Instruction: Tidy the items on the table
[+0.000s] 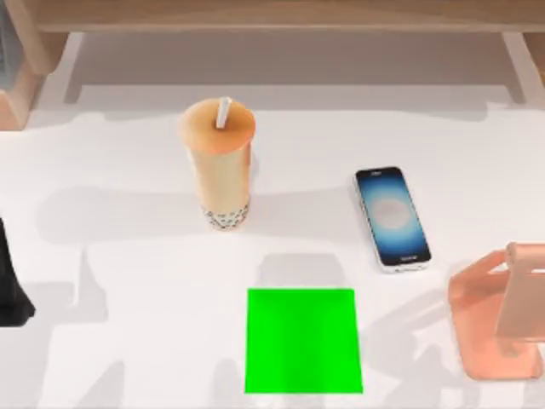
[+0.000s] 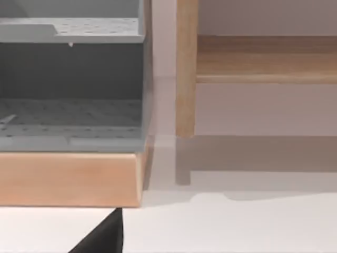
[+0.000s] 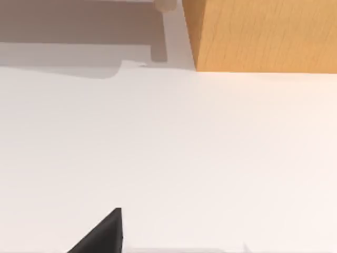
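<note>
White tabletop point(image 1: 128, 256) is holding your bubble-tea cup point(image 1: 218, 162) upright left of centre; the smartphone point(image 1: 391, 218) is lying flat to its right. Jaw states: cannot tell.

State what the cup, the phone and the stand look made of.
Cup: seemingly translucent plastic; tan drink and dark pearls show through. Phone: glossy glass-like screen with a silver, possibly metal, edge. Stand: smooth pink-copper, metal or plastic; cannot tell.

Tan bubble-tea cup point(image 1: 218, 166) upright; smartphone point(image 1: 391, 218) flat, screen up, well apart.
</note>
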Available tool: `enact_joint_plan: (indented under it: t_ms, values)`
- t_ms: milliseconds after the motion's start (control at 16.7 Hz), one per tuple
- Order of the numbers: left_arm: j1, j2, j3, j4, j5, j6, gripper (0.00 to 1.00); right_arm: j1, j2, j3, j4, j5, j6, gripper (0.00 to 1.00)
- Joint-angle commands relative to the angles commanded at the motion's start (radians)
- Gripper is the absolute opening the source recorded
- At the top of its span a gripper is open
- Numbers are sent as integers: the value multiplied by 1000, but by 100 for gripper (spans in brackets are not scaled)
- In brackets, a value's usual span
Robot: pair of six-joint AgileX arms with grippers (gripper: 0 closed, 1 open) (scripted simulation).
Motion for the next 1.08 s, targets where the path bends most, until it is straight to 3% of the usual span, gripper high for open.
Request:
enact_joint_plan:
  t_ms: [660, 1080]
  values:
    - [0, 0, 0, 0, 0, 0, 100, -228, 907, 614, -603, 0, -156, 100]
    - [0, 0, 0, 0, 0, 0, 100, -306, 1210, 823, -808, 1, -209, 100]
